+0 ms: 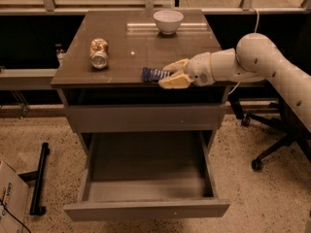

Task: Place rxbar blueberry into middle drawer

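Note:
The rxbar blueberry (152, 74), a dark navy bar, lies on the cabinet top near its front edge. My gripper (166, 75) reaches in from the right at tabletop height. Its pale fingers (176, 82) are closing on the bar's right end, one on the far side and one on the near side. The bar still rests on the top. The middle drawer (146, 208) is pulled fully open below, directly under the gripper, and its box holds nothing.
A gold and silver can (99, 53) lies on the cabinet top at the left. A white bowl (168, 21) stands at the back. A closed upper drawer front (143, 118) sits above the open drawer. An office chair base (272, 149) stands at the right, a cardboard box (9, 198) at the lower left.

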You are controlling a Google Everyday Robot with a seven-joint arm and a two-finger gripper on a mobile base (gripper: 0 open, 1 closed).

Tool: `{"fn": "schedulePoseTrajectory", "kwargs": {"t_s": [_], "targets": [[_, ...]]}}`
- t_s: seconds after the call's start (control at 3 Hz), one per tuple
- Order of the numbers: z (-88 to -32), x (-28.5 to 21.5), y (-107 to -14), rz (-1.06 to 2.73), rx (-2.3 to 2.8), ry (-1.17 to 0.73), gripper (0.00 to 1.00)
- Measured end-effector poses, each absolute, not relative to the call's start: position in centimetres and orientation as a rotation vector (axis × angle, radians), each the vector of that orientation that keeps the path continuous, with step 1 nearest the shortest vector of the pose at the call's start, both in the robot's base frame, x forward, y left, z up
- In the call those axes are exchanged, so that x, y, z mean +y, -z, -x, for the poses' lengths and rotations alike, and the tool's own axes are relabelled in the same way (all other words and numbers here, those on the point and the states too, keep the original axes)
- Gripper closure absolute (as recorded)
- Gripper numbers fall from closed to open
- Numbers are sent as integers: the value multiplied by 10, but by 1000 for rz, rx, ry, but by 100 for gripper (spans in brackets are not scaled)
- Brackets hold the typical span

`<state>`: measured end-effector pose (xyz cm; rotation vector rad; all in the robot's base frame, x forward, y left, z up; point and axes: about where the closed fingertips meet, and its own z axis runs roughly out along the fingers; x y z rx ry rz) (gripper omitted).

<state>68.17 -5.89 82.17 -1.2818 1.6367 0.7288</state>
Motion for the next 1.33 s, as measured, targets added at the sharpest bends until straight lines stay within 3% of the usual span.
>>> {"fn": "schedulePoseTrajectory", "kwargs": {"t_s": [0.33,0.67,1.33], "targets": [[-684,-59,-821,1272,1638,-728,87],[-679,-48,-852,1282,1604,-755,100],[-621,-6,-916,1531,1549,-706,100]]}}
